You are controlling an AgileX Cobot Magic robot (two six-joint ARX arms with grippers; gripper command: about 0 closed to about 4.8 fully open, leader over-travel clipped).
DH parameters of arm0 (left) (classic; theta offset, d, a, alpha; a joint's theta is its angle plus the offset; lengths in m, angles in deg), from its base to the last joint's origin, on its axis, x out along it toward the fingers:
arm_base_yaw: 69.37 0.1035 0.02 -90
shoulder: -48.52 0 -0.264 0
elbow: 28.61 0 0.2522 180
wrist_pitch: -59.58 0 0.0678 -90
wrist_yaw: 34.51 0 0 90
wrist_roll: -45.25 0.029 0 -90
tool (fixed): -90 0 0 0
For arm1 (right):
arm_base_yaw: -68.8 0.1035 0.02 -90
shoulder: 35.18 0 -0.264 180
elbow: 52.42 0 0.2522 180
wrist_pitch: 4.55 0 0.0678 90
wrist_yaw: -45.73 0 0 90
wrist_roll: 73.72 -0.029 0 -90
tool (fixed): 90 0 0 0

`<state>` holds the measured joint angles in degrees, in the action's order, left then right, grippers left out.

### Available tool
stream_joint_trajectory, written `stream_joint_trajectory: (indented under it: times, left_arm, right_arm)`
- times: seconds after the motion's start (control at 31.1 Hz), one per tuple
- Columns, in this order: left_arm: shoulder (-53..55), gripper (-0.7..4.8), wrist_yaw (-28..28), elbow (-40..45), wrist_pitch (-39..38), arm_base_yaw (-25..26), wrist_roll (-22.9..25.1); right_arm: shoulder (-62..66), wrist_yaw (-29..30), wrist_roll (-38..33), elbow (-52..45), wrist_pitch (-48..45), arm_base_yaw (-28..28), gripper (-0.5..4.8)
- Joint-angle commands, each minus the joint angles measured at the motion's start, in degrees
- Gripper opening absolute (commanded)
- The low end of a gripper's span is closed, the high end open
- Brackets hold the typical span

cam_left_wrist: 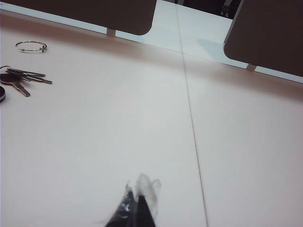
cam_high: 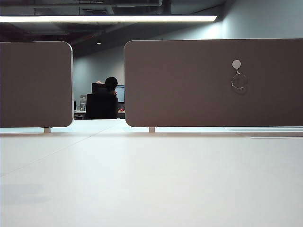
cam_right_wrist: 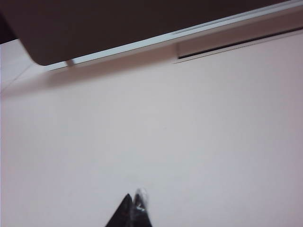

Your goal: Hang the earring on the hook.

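Observation:
The earring [cam_high: 239, 81], a thin silver hoop, hangs from the hook [cam_high: 236, 64], a pale hexagonal pad on the right-hand dark divider panel in the exterior view. Neither arm shows in that view. My left gripper [cam_left_wrist: 137, 196] hovers low over the bare white table, shut with nothing in it; clear film covers its fingertips [cam_left_wrist: 142, 208]. My right gripper [cam_right_wrist: 134, 198] is also shut and empty, above the table in front of a divider panel.
In the left wrist view a second silver hoop with a small cross piece [cam_left_wrist: 31, 46] lies flat on the table, with a bunch of keys [cam_left_wrist: 21, 79] beside it. Two dark divider panels [cam_high: 35, 82] stand along the table's far edge, with a gap between them.

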<state>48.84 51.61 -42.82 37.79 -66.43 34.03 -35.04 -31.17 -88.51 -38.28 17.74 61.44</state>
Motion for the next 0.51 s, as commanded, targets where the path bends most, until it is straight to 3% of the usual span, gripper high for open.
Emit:
stream_joint_trajectory:
  times: [0.03,0.35,0.51]
  left_arm:
    - [0.0,0.06,0.1,0.0,0.4,0.0,0.3]
    - [0.0,0.06,0.0,0.0,0.4,0.0,0.2]
    - [0.0,0.06,0.0,0.0,0.4,0.0,0.3]
  right_arm:
    - [0.0,-1.0,-0.2,-0.2,-0.9,-1.6,0.00]
    - [0.0,-1.0,0.4,-0.2,-1.2,-2.1,0.00]
    - [0.0,-5.0,8.1,-0.2,-6.8,-2.2,0.00]
